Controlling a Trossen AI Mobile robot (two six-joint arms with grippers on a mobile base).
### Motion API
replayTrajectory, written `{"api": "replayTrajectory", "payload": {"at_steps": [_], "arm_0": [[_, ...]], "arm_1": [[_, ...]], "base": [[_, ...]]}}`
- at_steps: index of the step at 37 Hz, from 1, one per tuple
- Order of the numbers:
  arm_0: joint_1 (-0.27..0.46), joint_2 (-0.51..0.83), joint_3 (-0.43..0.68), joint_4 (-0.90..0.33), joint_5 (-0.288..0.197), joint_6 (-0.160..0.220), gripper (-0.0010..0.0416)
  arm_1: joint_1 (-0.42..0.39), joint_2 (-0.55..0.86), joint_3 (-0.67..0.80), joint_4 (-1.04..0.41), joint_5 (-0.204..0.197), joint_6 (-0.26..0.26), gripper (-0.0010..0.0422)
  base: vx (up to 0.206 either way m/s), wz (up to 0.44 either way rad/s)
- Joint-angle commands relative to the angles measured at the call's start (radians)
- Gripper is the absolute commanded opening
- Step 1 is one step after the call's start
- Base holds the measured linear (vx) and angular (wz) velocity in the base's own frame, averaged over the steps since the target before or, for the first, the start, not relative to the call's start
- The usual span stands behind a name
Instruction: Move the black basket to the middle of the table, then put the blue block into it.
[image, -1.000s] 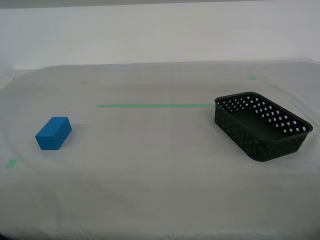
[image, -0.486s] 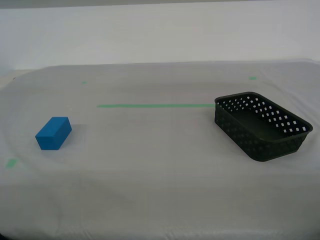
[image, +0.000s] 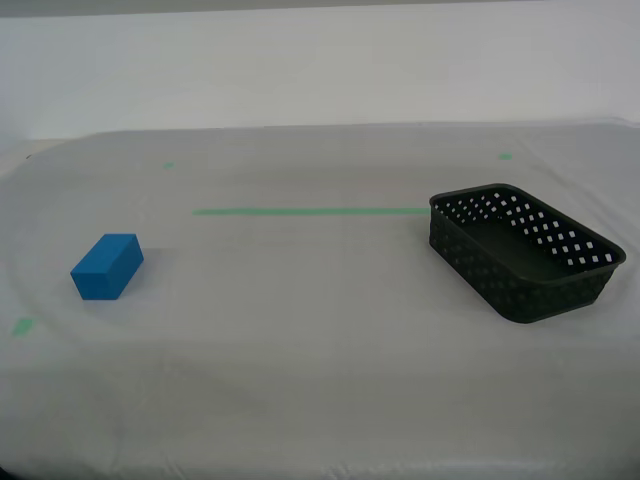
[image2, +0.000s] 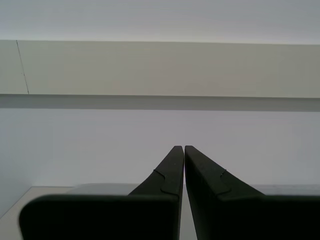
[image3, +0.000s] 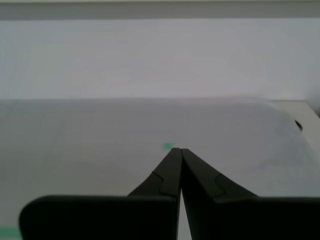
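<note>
The shallow black plastic basket with diamond-holed walls (image: 524, 252) is sitting near the exterior view's right edge of the white-cloth-covered desk (image: 300, 350), well apart from the small bright-blue rectangular block (image: 107, 266) lying toward that view's left. Neither task step looks begun, so I judge the basket is waiting to be drawn to the middle. Its long axis is running diagonally, from the end of the green tape line (image: 310, 211) toward the near right of the exterior view. My first end effector (image3: 180, 150) and my second end effector (image2: 184, 147) are both pressed closed on nothing (neither is appearing in the exterior view).
</note>
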Motion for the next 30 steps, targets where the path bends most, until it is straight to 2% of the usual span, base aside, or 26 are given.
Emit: {"api": "replayTrajectory", "payload": {"at_steps": [1, 13, 17, 22, 30], "arm_0": [[0.0, 0.0, 0.031, -0.074, -0.008, -0.001, -0.0001], [0.0, 0.034, 0.111, -0.341, -0.011, 0.0, -0.0001], [0.0, 0.063, 0.129, -0.418, -0.043, -0.001, -0.0001], [0.0, 0.106, 0.145, -0.483, -0.104, -0.001, -0.0001], [0.0, 0.166, 0.172, -0.576, -0.112, -0.001, -0.0001]], "arm_1": [[0.0, 0.0, 0.0, 0.005, 0.002, 0.002, 0.0], [0.0, 0.0, 0.0, 0.005, 0.002, 0.002, 0.0], [0.0, 0.0, 0.0, 0.005, 0.002, 0.002, 0.0], [0.0, 0.0, 0.0, 0.005, 0.001, 0.002, 0.0], [0.0, 0.0, 0.0, 0.005, 0.002, 0.002, 0.0]], "base": [[0.0, 0.0], [0.0, 0.0], [0.0, 0.0], [0.0, 0.0], [0.0, 0.0]]}}
